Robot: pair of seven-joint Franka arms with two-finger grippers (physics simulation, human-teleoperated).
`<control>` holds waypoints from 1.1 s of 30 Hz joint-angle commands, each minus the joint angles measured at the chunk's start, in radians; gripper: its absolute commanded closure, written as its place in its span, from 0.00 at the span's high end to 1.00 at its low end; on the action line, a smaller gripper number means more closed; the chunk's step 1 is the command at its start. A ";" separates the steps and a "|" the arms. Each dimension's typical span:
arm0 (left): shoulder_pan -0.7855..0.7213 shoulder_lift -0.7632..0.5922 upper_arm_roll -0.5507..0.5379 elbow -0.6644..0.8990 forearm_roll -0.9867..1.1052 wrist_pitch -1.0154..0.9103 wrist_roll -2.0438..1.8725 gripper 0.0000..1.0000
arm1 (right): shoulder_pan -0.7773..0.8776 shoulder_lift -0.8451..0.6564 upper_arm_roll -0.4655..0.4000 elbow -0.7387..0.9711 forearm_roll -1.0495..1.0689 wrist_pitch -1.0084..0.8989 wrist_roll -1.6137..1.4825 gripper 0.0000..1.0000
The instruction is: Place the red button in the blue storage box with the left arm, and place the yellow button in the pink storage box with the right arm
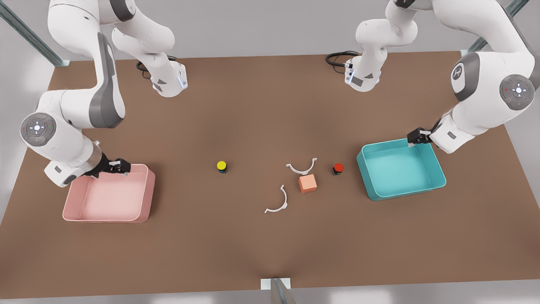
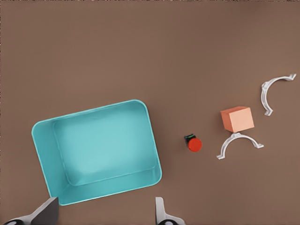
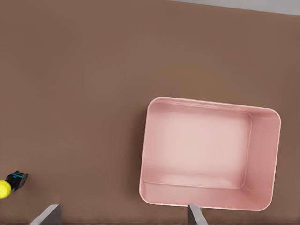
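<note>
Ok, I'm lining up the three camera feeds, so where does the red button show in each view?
Front view: the red button stands on the table between the orange cube and the blue storage box.
Left wrist view: the button sits between the same box and cube.
Right wrist view: not in it.
Shared landmark: the blue storage box.

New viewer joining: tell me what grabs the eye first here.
Two bright trays: the pink storage box at the front view's left under the right gripper, the blue storage box opposite under the left gripper. Between them sit the yellow button and red button.
</note>
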 commanded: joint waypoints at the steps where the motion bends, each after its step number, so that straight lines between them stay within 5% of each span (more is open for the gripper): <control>1: 0.001 0.001 -0.001 0.001 0.010 0.039 0.042 1.00 | 0.002 0.005 0.000 0.000 0.006 -0.040 0.007 1.00; 2: -0.001 0.004 -0.001 0.001 0.012 0.039 0.019 1.00 | 0.002 0.005 0.002 0.000 0.006 -0.040 0.008 1.00; 4: -0.057 0.023 -0.005 0.002 -0.004 0.045 -0.616 1.00 | 0.004 0.006 0.002 0.000 0.006 -0.041 0.011 1.00; 7: -0.195 0.086 -0.008 -0.064 -0.096 0.278 -1.501 1.00 | 0.059 0.091 0.002 0.002 0.006 -0.025 0.100 1.00; 10: -0.271 0.164 -0.007 -0.118 -0.085 0.435 -1.935 1.00 | 0.077 0.157 0.009 -0.007 0.045 0.026 0.152 1.00; 18: -0.289 0.172 -0.008 -0.585 -0.033 0.892 -1.941 1.00 | 0.134 0.286 0.074 -0.135 0.101 0.330 0.454 1.00; 29: -0.291 0.271 -0.005 -0.690 -0.021 1.052 -1.940 1.00 | 0.145 0.272 0.173 -0.363 0.161 0.730 0.858 1.00; 33: -0.295 0.271 -0.005 -0.688 -0.019 1.052 -1.940 0.57 | 0.166 0.275 0.172 -0.463 0.160 0.887 0.907 1.00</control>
